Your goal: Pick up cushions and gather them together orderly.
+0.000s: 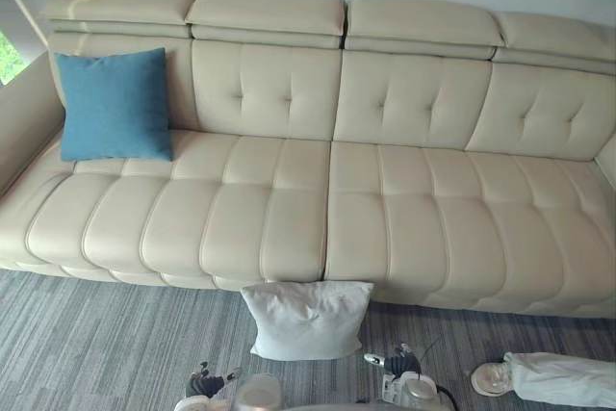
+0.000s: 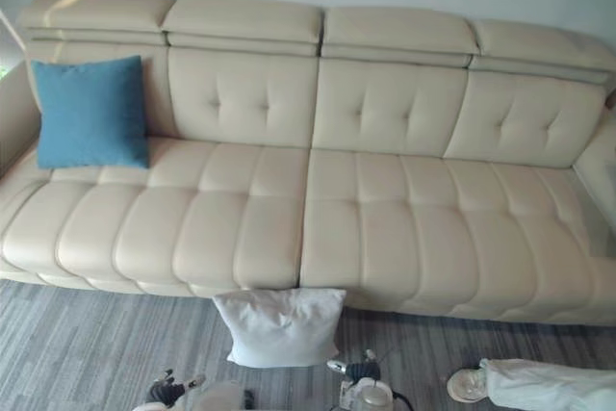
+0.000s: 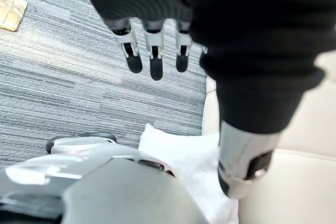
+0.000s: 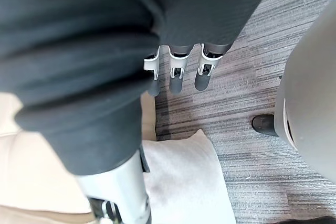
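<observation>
A blue cushion (image 1: 114, 105) leans upright against the backrest at the left end of the cream sofa (image 1: 404, 218). On the carpet, a white cushion (image 1: 306, 319) stands propped against the sofa's front edge near its middle. My left hand (image 1: 204, 384) hangs low, left of the white cushion, and my right hand (image 1: 399, 365) hangs to its right. Neither touches it. In the left wrist view the left hand (image 3: 156, 62) has straight fingers holding nothing, with the white cushion (image 3: 191, 158) beyond. The right hand (image 4: 176, 75) is likewise open above the white cushion (image 4: 184, 179).
Grey striped carpet (image 1: 96, 344) runs in front of the sofa. A person's white shoe and trouser leg (image 1: 549, 378) lie at the lower right. A tan floor plate (image 3: 10, 12) sits on the carpet off to the side. The sofa seat right of the blue cushion is bare.
</observation>
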